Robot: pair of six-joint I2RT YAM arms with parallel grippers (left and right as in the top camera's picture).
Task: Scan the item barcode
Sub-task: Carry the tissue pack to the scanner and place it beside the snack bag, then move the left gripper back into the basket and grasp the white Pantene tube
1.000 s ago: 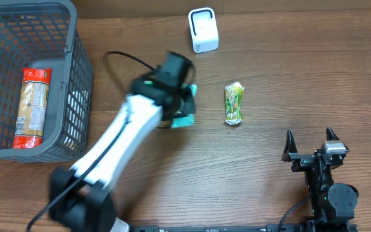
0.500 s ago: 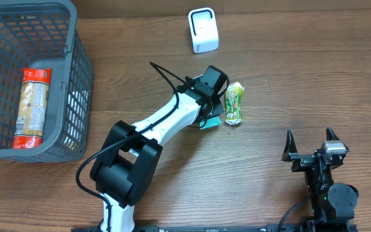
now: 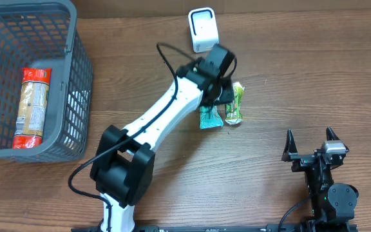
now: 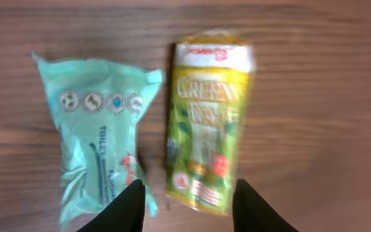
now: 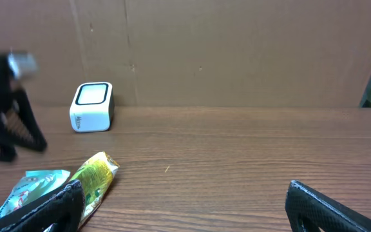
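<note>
1. A grey mesh basket (image 3: 82, 90) stands at the far left of the wooden table (image 3: 288, 71). A red and orange snack tube (image 3: 31, 106) lies lengthwise on its floor.
2. The white left arm (image 3: 166, 113) reaches from the near edge diagonally up and to the right, ending over the middle of the table.
3. A teal packet (image 4: 95, 148) lies flat on the wood, just left of the arm's tip and not held by anything.
4. The left gripper (image 4: 189, 188) hovers over the two packets with its claw partly spread and holding nothing. In the wrist view, one black finger (image 4: 131, 206) overlaps the teal packet's lower right corner. The other shows past the right edge of the neighbouring packet's lower end. I cannot tell whether either finger touches.
5. The white scanner (image 3: 203, 29) stands upright at the far edge, beyond the gripper and apart from both packets.
6. A green and yellow packet (image 3: 236, 106) lies flat just right of the teal one, with a thin strip of wood between them.
7. The right gripper (image 3: 309, 135) sits at the near right, well apart from the packets, with its claw spread wide and empty.
</note>
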